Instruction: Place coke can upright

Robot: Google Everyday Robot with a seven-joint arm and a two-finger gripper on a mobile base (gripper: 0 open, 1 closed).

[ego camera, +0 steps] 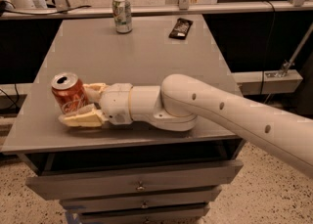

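Observation:
The red coke can (69,93) stands upright on the grey table (146,52) near its front left corner, silver top up. My gripper (87,104) reaches in from the right and lies low over the table. Its cream fingers (80,119) sit on both sides of the can, one in front and one behind, still closing in on it. The white arm (220,115) runs off to the lower right.
A green-and-white can (122,14) stands at the table's far edge. A black remote-like object (181,27) lies to its right. The table's left edge is close to the coke can. Drawers (139,186) sit under the tabletop.

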